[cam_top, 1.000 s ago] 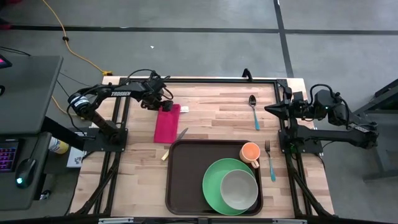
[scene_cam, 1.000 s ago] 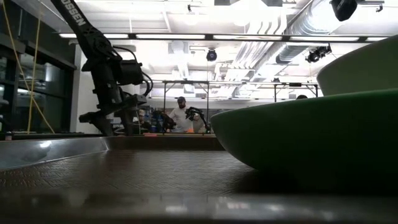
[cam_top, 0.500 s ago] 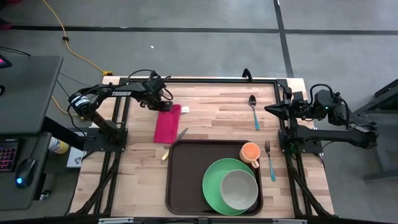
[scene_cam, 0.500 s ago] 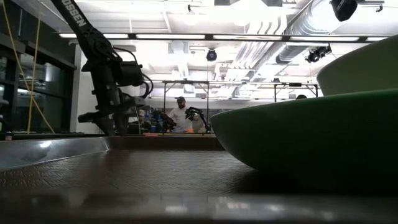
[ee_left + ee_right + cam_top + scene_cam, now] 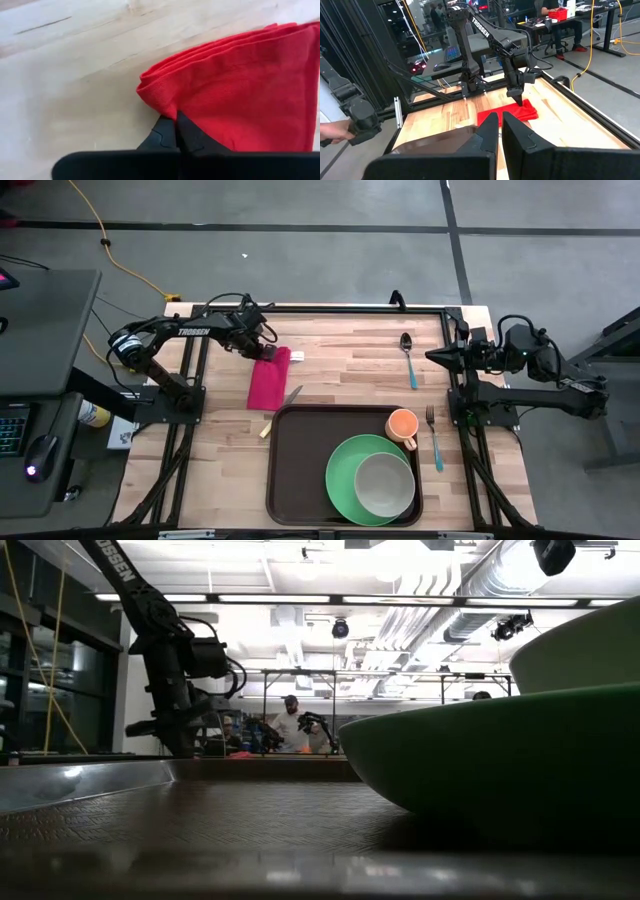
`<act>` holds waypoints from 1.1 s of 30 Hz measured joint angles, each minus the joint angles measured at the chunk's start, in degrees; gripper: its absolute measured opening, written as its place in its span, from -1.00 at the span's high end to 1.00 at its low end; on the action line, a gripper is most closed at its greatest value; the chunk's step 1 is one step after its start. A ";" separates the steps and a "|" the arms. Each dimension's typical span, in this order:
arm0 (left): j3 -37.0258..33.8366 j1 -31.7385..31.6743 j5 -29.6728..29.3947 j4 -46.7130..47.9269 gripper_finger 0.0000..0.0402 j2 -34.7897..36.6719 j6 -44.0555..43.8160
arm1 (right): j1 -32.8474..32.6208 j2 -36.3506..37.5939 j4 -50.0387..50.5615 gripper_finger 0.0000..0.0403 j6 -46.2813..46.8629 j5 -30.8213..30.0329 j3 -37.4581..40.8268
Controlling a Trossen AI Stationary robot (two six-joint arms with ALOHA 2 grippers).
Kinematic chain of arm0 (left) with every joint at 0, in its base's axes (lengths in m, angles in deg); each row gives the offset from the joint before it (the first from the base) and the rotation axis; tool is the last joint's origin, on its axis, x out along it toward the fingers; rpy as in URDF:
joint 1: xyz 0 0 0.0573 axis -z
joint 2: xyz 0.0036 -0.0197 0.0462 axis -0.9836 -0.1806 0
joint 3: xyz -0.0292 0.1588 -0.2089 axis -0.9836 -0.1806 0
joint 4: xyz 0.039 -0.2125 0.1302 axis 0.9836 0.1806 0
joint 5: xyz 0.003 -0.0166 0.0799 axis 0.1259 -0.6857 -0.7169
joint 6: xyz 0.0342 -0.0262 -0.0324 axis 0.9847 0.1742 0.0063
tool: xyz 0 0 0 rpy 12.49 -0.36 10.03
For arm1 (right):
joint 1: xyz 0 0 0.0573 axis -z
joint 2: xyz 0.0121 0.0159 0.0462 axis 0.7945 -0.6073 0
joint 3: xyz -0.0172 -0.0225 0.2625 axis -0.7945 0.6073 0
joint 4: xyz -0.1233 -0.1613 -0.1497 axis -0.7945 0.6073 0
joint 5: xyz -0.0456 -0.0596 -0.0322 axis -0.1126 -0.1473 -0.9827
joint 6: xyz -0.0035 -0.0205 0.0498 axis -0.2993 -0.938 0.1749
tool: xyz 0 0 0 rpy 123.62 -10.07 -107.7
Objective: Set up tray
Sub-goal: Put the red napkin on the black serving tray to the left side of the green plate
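Note:
The dark brown tray (image 5: 300, 470) lies at the table's near middle. It carries a green plate (image 5: 345, 465) with a grey bowl (image 5: 385, 485) on it, and an orange cup (image 5: 402, 424). A folded red napkin (image 5: 269, 380) lies flat on the wood to the far left of the tray. My left gripper (image 5: 264, 352) points down at the napkin's far end and is shut on it. My right gripper (image 5: 430, 355) is shut on nothing and hangs high over the table's right side. My left gripper pinches the red napkin's far edge (image 5: 170, 109) between its two fingers, close to a corner where several folded layers (image 5: 150, 82) show. The fingers come from above, pointing steeply down. The cloth is bunched up at the fingers; the rest lies on the table.
A knife (image 5: 282, 409) lies between napkin and tray, its tip at the tray's far left corner. A spoon (image 5: 408, 356) lies at the far right, a fork (image 5: 434, 437) right of the tray. Bare wood spreads across the far middle. People stand in the room beyond.
My left gripper has stayed over the napkin's far end and has shut on it, its wrist rolling a little. The napkin's far end is gathered at the fingers; the rest has not moved.

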 joint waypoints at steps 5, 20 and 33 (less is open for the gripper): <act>-0.02 -0.02 0.07 -0.09 0.94 0.02 1.65 | -0.01 0.00 0.17 1.00 -0.03 0.00 0.00; -0.31 -0.04 -1.67 -3.61 0.94 9.15 2.47 | -0.02 0.00 0.20 1.00 0.34 0.05 0.00; -0.22 1.10 3.24 -3.63 0.94 25.93 4.21 | -0.02 0.00 0.24 1.00 -0.92 0.20 0.00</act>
